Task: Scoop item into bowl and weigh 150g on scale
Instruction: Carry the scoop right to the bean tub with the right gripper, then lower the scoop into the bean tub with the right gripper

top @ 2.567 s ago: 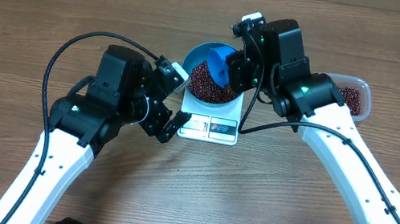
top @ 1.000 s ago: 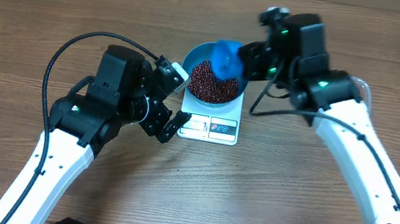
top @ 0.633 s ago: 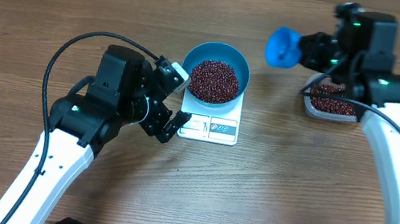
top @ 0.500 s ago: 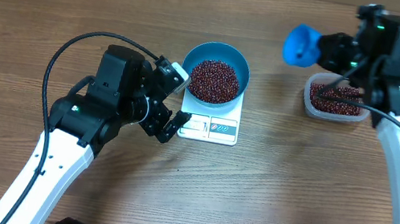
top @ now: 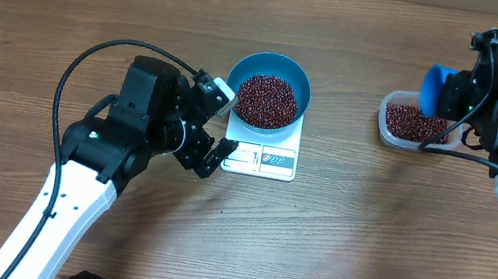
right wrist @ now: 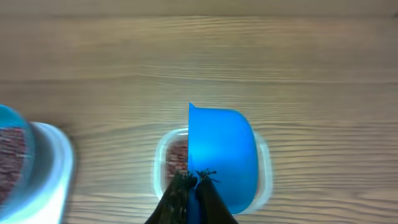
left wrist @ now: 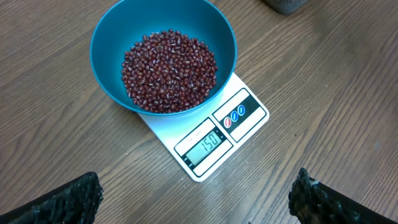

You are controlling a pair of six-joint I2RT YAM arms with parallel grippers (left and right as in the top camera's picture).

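My R gripper (right wrist: 193, 186) is pinching the scoop (right wrist: 222, 155) over the tub (top: 387, 120), 3 o'clock of bowl (top: 272, 59). L gripper (left wrist: 198, 202) is gaping wide.

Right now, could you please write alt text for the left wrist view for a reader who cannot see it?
A teal-blue bowl holding a heap of dark red-brown beans sits on a small white scale whose display appears to read 150, on a wooden table. The jaws of the left gripper stand open at the bottom corners, touching nothing.
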